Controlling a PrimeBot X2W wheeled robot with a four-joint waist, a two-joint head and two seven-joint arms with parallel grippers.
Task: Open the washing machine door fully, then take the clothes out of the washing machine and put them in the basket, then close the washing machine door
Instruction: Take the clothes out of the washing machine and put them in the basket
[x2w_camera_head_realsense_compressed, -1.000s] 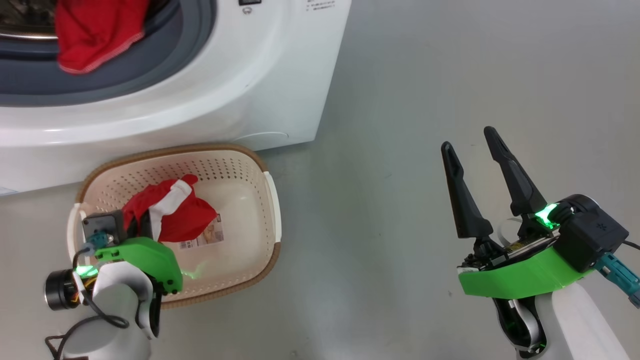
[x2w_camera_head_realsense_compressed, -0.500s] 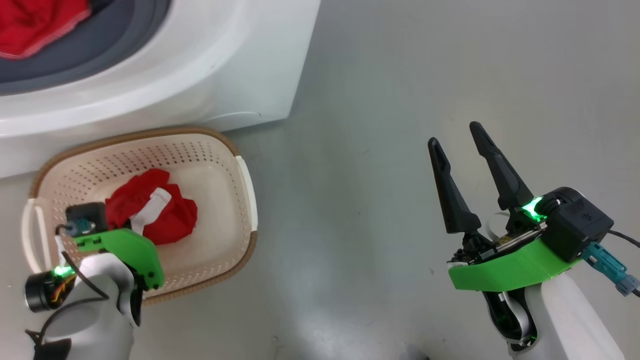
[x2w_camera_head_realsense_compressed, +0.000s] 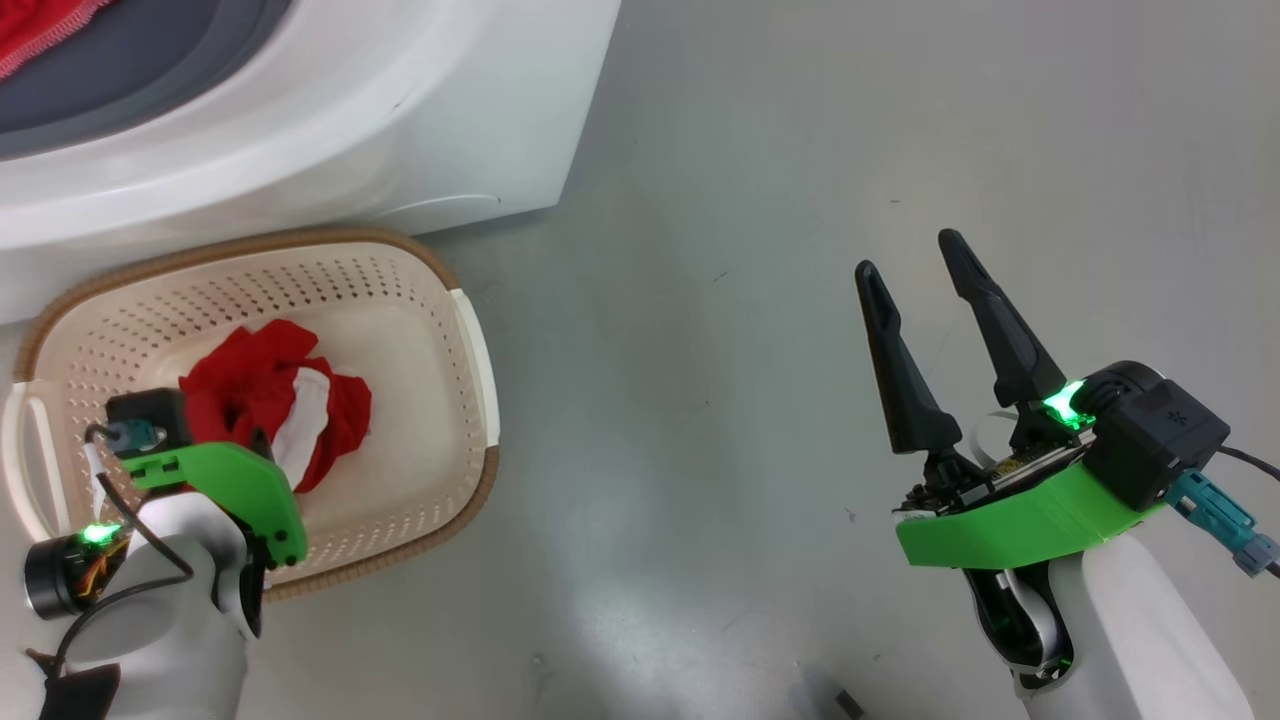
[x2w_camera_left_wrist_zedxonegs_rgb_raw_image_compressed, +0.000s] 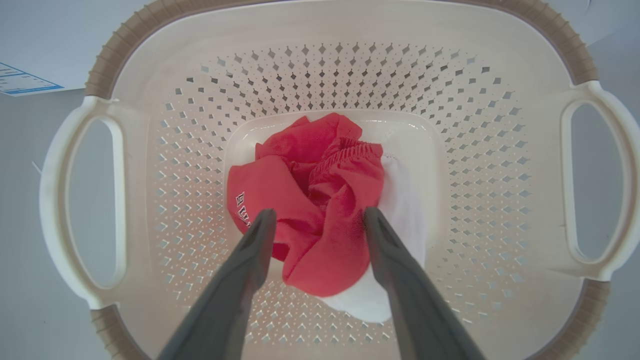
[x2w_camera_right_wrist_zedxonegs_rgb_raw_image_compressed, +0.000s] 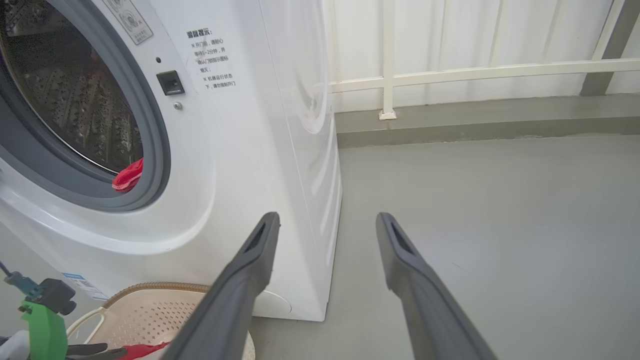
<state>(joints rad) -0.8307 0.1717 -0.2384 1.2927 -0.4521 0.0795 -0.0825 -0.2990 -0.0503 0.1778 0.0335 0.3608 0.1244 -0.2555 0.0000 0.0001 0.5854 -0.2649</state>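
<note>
The cream basket (x2w_camera_head_realsense_compressed: 300, 243) with its brown rim stands on the floor in front of the white washing machine (x2w_camera_head_realsense_compressed: 350, 130). One red garment with white trim (x2w_camera_left_wrist_zedxonegs_rgb_raw_image_compressed: 300, 200) lies crumpled on the basket's bottom. My left gripper (x2w_camera_left_wrist_zedxonegs_rgb_raw_image_compressed: 319, 215) hangs open over it, one finger on each side of the heap. A second red garment (x2w_camera_right_wrist_zedxonegs_rgb_raw_image_compressed: 127, 176) rests on the grey gasket at the drum's lower lip. My right gripper (x2w_camera_head_realsense_compressed: 906, 255) is open and holds nothing, out over the bare floor to the machine's right. The washing machine door is out of view.
Grey floor (x2w_camera_head_realsense_compressed: 750, 150) stretches to the right of the machine and the basket. In the right wrist view a white panelled wall with a rail (x2w_camera_right_wrist_zedxonegs_rgb_raw_image_compressed: 475, 70) runs behind the machine. A blue sticker (x2w_camera_left_wrist_zedxonegs_rgb_raw_image_compressed: 20, 82) sits low on the machine's front.
The head camera has swung, so the whole picture shifted left and up. The red garment in the basket has sunk into a lower crumpled heap. My right gripper keeps its pose.
</note>
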